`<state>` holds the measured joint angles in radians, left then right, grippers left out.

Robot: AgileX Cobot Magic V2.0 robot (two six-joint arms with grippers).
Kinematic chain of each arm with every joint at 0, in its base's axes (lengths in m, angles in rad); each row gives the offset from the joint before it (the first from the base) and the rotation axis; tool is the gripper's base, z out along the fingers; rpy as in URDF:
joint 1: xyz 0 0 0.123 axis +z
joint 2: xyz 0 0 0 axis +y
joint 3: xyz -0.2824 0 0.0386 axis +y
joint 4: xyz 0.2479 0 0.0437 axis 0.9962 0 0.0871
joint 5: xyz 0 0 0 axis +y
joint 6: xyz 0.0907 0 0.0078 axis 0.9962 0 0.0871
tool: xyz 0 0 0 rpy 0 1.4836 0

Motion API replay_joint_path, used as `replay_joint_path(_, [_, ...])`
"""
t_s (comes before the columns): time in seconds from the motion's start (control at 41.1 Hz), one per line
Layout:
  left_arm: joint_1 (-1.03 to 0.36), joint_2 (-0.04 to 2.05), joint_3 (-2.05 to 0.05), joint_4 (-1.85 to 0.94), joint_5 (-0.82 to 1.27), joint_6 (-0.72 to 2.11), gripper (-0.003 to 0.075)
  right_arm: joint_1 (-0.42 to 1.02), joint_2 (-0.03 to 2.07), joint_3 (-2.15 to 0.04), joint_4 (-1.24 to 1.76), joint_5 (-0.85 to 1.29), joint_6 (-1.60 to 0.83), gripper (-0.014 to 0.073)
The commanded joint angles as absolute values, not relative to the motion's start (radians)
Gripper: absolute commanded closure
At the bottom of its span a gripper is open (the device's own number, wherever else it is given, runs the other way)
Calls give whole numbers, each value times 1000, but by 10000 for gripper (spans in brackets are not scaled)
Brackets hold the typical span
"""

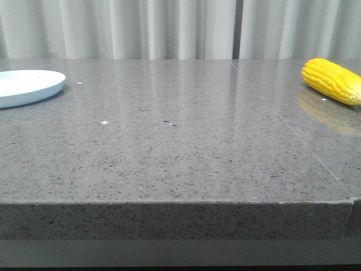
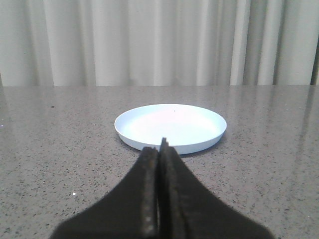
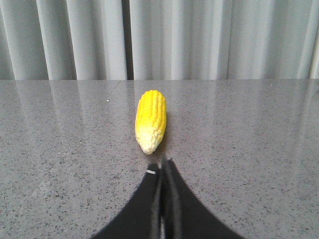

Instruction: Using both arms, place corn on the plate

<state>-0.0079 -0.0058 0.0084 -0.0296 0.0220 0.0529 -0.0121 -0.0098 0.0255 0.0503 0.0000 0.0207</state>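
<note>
Corn point(image 3: 150, 121) lies lengthwise dead ahead of right tool point(image 3: 163, 167), pale tip nearest; both tools look closed, empty; plate point(image 2: 170, 126) w/ left tool point(image 2: 160, 149).

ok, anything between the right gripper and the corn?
Nothing. In the right wrist view, only bare grey tabletop separates the shut right gripper from the corn's pale tip; they are close but apart.

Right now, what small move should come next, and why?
Probably open the right gripper: its fingers are closed, aimed at the corn, which lies untouched on the table far from the plate. The left gripper is also shut.
</note>
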Motion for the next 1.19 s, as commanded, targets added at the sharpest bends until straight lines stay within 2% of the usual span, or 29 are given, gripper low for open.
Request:
replay_joint_path(0.0, [-8, -22, 32, -39, -61, 53, 741, -18, -27, 5, 49, -88, 19, 661])
replay_joint_path(0.876, [-8, -22, 31, -39, -82, 53, 741, -18, -27, 1, 49, -128, 19, 661])
replay_joint_path(1.168, [-8, -20, -161, -40, -86, 53, 741, -18, -22, -226, 49, 88, 19, 661])
